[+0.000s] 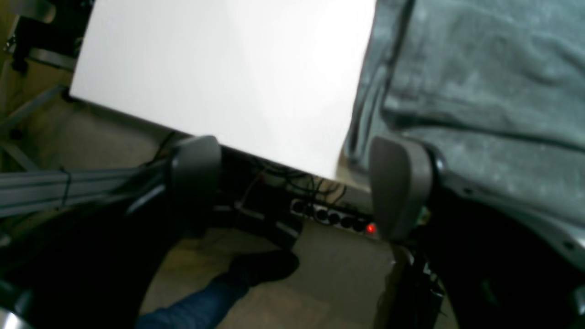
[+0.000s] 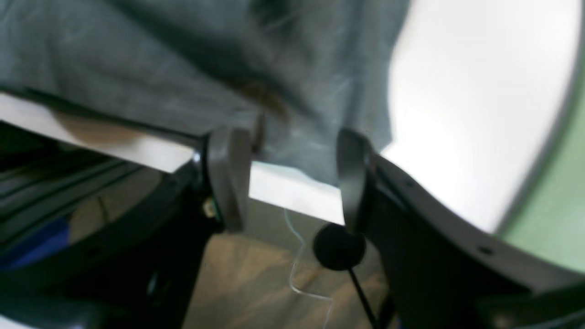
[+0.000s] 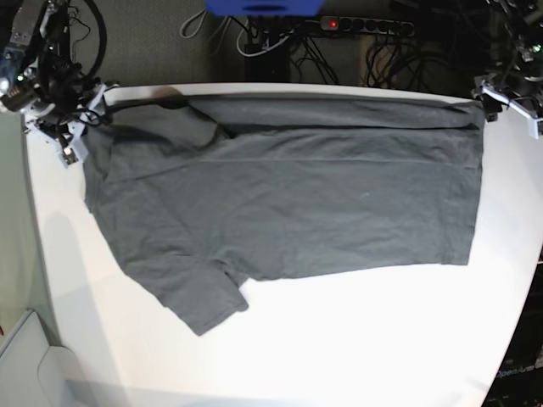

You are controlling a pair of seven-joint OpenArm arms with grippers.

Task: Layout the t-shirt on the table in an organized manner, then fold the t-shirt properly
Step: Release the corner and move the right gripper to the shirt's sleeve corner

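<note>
The dark grey t-shirt (image 3: 288, 195) lies spread flat on the white table (image 3: 339, 339), with its far edge folded over along the table's far rim and one sleeve (image 3: 199, 297) pointing toward the near left. My right gripper (image 3: 78, 120) hovers at the shirt's far-left corner. In the right wrist view its fingers (image 2: 228, 178) stand apart, open, and the shirt's edge (image 2: 297, 155) and the table rim show between them. My left gripper (image 3: 509, 103) is at the shirt's far-right corner. It is open (image 1: 297, 183), holds nothing, and has the shirt (image 1: 480, 91) just to its left.
Beyond the table's far edge lie a power strip with a red light (image 3: 365, 25), tangled cables (image 3: 399, 55) and a blue object (image 3: 263, 7). The left wrist view shows a person's dark shoe (image 1: 265, 267) on the floor and an aluminium rail (image 1: 50, 187) below the table.
</note>
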